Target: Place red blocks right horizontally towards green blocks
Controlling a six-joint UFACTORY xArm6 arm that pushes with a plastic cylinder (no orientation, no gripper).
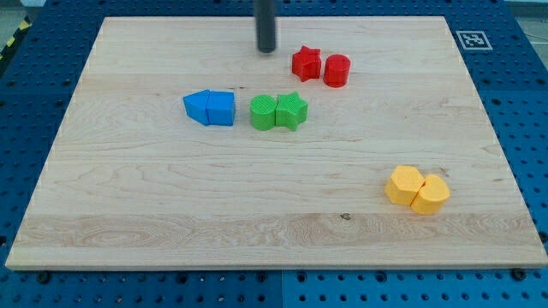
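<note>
A red star block [306,63] and a red cylinder block [336,70] sit side by side near the view's top centre. Just below them and slightly left, a green cylinder block [264,112] and a green star block [291,110] touch each other. My tip [266,50] is the lower end of a dark rod, a short way to the left of the red star and apart from it, above the green pair.
Two blue blocks [211,108] lie together left of the green pair. Two yellow blocks [417,189] lie together at the lower right. The wooden board [137,214] rests on a blue pegboard surface.
</note>
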